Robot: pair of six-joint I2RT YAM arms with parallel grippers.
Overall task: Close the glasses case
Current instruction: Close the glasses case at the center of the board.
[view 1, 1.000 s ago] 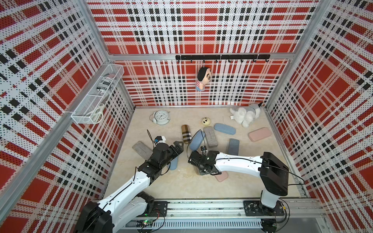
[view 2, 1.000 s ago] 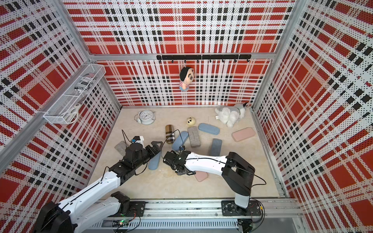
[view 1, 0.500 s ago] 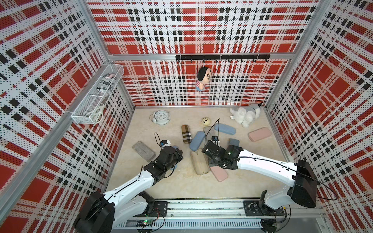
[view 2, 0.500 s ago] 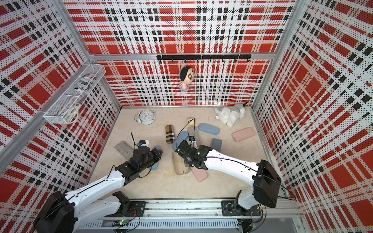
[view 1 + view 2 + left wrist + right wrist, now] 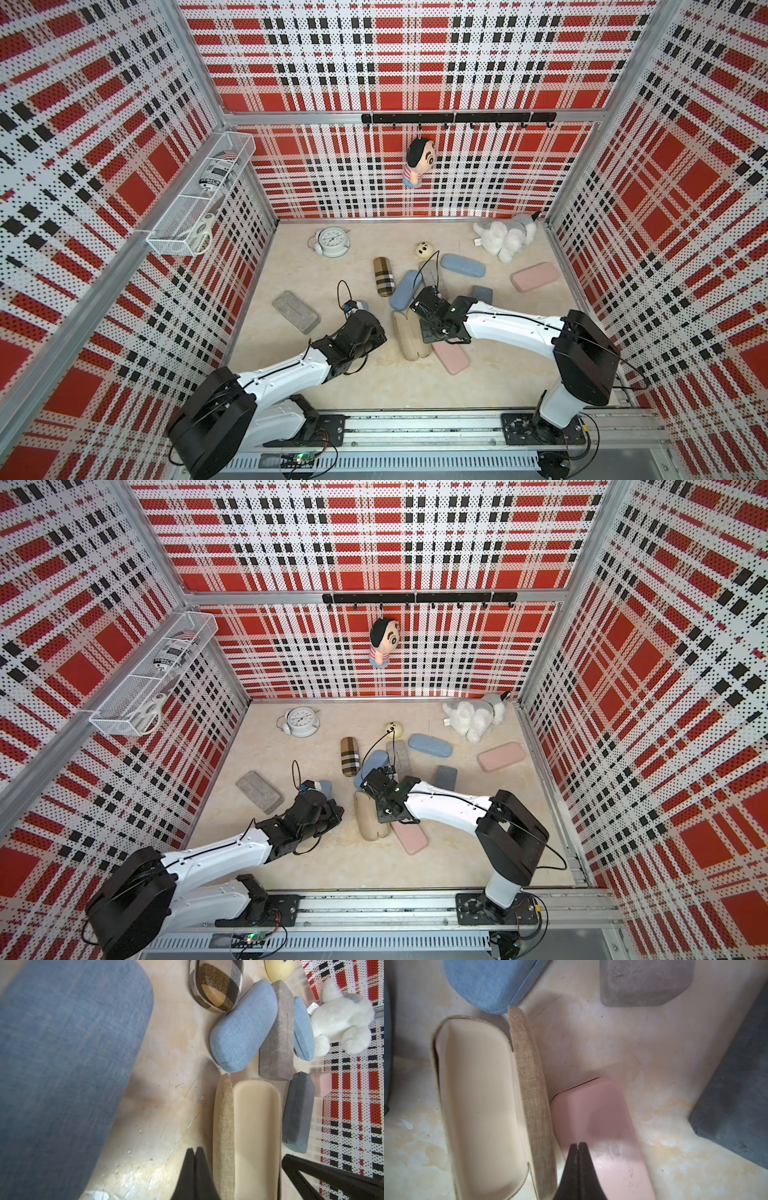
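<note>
Left pincer (image 5: pixel 194 1150) moved beside open case (image 5: pixel 255 1126), closed; right pincer (image 5: pixel 578 1145) closed.

no legible txt, can label (image 5: pixel 212 176) too small

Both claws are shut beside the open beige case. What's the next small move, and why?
Probably ease the left claw and right claw toward each other. Both are shut, one flanking each fabric side of the beige case, which gapes open between them; squeezing should fold it closed.
</note>
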